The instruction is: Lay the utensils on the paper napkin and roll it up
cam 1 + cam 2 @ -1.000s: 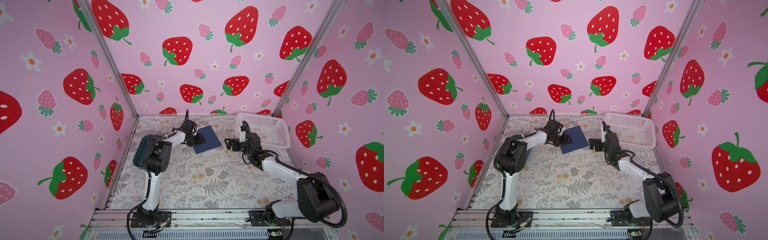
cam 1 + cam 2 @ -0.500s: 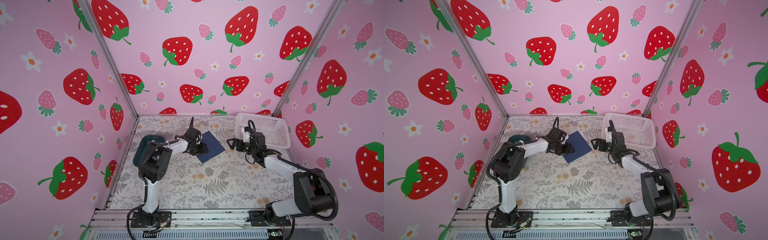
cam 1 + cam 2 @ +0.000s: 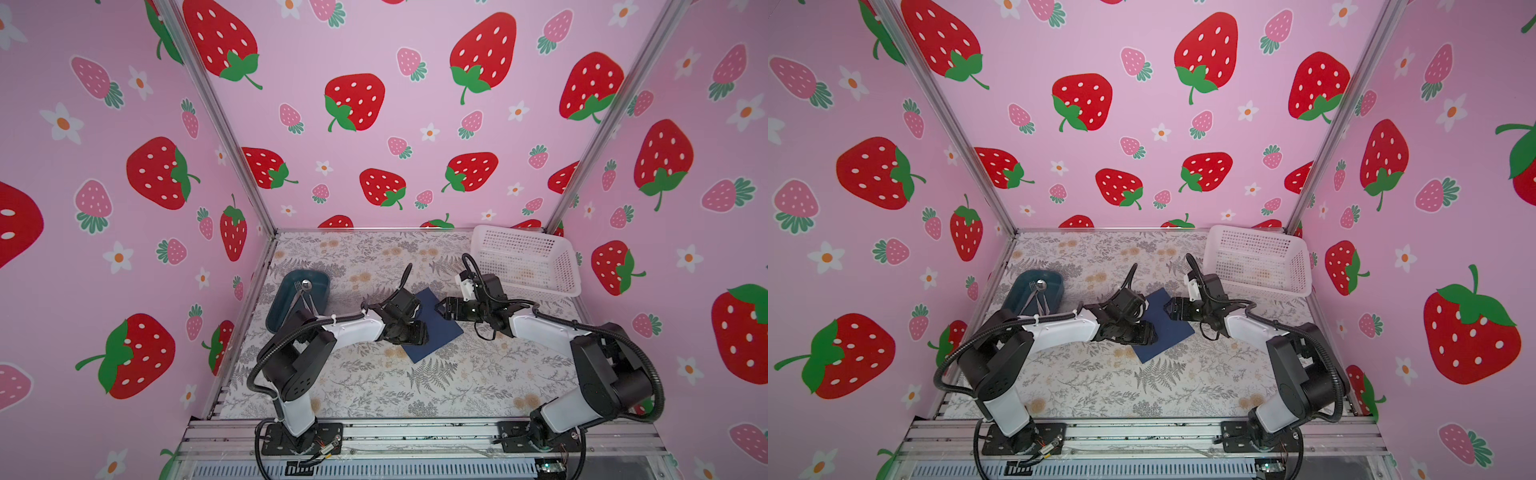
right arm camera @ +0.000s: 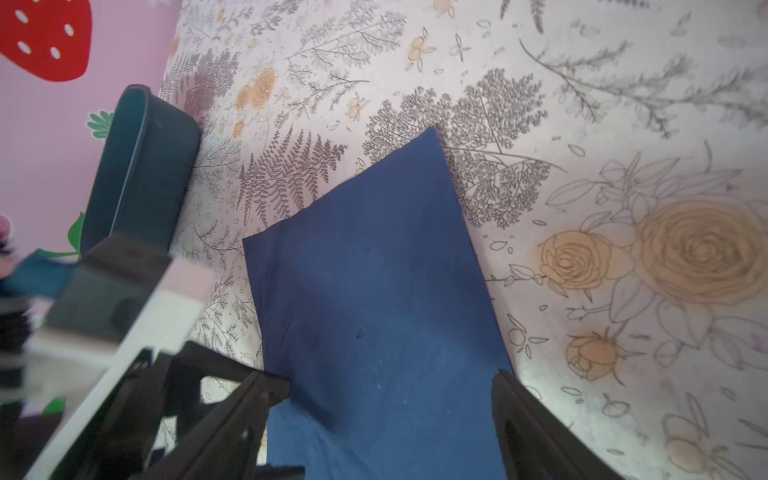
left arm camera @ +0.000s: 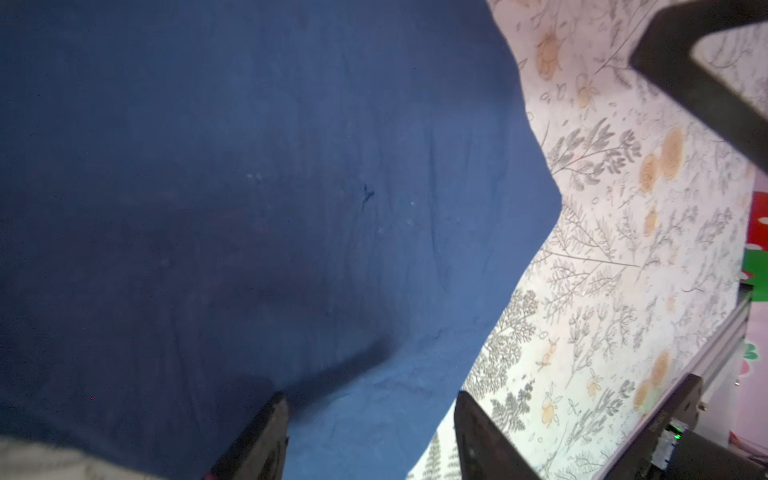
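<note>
Early stage: paper napkin (image 3: 440, 328) flat on the worktop (image 3: 374, 390); utensils (image 3: 302, 296) in the teal tub (image 3: 277, 316) — none placed, rolling not begun. Left claw (image 5: 370, 399) and right claw (image 4: 386, 380), both spread apart, over the napkin.

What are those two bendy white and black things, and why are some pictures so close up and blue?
They are a robot's left arm and right arm. Two pictures look down from above, almost alike. The other two come from cameras on the arms' wrists, so they see up close. The blue is a paper napkin lying on the flowery tablecloth. The left gripper and right gripper reach over it with jaws open, holding nothing. The utensils wait in a teal tub; a white basket stands at the back right.
</note>
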Controlling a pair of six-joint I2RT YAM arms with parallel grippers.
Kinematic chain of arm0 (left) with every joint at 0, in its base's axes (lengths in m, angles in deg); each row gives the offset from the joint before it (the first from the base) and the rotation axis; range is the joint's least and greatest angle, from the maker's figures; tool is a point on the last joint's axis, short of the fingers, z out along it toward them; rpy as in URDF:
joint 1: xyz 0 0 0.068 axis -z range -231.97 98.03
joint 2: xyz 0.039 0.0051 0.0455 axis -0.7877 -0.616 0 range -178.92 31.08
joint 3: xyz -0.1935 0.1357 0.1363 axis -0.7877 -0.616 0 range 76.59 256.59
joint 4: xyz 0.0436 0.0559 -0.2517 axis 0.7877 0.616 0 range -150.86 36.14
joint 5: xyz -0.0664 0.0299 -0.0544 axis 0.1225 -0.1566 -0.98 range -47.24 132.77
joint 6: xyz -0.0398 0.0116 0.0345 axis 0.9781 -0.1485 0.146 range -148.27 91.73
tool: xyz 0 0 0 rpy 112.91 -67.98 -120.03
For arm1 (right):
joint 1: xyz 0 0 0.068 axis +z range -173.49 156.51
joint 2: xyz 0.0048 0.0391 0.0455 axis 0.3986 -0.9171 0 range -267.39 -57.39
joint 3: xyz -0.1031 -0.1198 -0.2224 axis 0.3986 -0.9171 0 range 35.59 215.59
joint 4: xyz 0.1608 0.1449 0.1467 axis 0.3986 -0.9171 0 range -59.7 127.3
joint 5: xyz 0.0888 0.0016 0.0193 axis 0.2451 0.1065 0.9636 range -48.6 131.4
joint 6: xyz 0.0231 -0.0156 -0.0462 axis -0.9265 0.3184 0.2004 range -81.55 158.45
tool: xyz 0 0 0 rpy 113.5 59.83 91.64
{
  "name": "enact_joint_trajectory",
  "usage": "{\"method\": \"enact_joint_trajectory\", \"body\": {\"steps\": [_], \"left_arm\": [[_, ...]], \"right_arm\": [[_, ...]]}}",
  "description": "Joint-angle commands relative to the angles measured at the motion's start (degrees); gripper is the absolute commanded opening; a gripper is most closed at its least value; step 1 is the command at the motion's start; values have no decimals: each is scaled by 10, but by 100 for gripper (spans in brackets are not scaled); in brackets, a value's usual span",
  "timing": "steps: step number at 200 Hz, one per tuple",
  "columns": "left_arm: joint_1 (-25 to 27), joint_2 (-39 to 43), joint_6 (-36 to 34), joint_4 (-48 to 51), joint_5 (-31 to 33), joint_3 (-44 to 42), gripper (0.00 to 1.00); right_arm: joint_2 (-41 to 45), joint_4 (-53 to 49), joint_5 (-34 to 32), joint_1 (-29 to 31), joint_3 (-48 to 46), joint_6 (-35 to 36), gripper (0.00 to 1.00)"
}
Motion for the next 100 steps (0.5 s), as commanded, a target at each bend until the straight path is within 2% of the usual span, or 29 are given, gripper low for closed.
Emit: {"method": "enact_joint_trajectory", "body": {"steps": [1,21,38,75,86,100], "left_arm": [[0,83,-12,43,90,5,65],[-6,129,-27,61,126,-10,65],[-27,162,-28,68,130,-30,65],[-108,229,-37,96,135,-72,65],[-144,239,-41,122,146,-73,65],[-196,244,-53,139,124,-74,65]], "right_arm": [[-29,-16,28,6,33,-13,80],[-49,-2,28,25,34,-34,79],[-65,5,17,49,37,-48,79],[-92,-14,-8,76,56,-54,78],[-101,-28,3,77,65,-45,78],[-108,-43,5,80,72,-37,78]]}}
